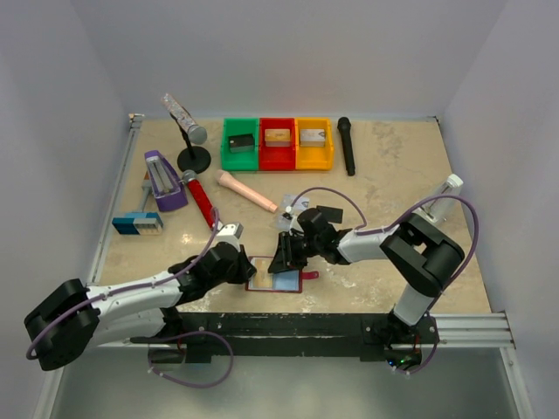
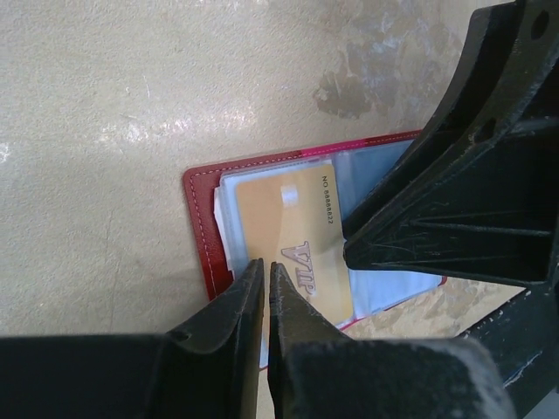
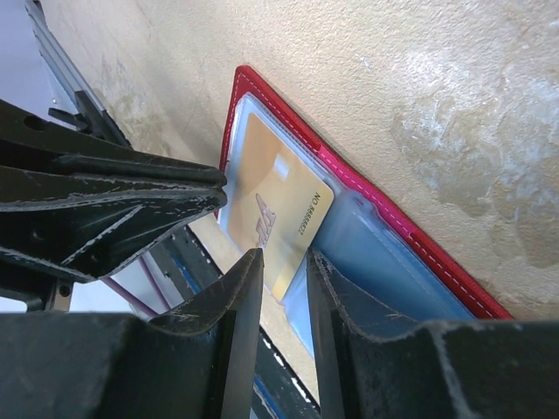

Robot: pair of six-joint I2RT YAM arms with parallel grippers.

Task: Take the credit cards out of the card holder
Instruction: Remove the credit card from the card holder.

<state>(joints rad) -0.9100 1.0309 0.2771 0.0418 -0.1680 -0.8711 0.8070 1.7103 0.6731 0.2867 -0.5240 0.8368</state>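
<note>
The dark red card holder [image 1: 281, 289] lies open near the front edge, its blue-grey clear pockets up. A gold credit card [image 2: 293, 231] marked VIP lies on its left half, partly out of a pocket. My left gripper [image 2: 265, 265] is shut, its tips over the card's near edge and the holder's left side. My right gripper [image 3: 284, 255] comes in from the other side, open by a narrow gap, and a corner of the gold card [image 3: 278, 199] shows in that gap. A pale card [image 1: 293, 202] and a dark card [image 1: 330, 214] lie loose on the table behind.
Green [image 1: 240, 145], red [image 1: 278, 145] and yellow [image 1: 314, 145] bins stand at the back. A black microphone [image 1: 347, 147] lies right of them. A red microphone [image 1: 200, 199], a mic stand [image 1: 193, 159], a purple object [image 1: 163, 181] and a pink cylinder [image 1: 248, 192] lie at the left.
</note>
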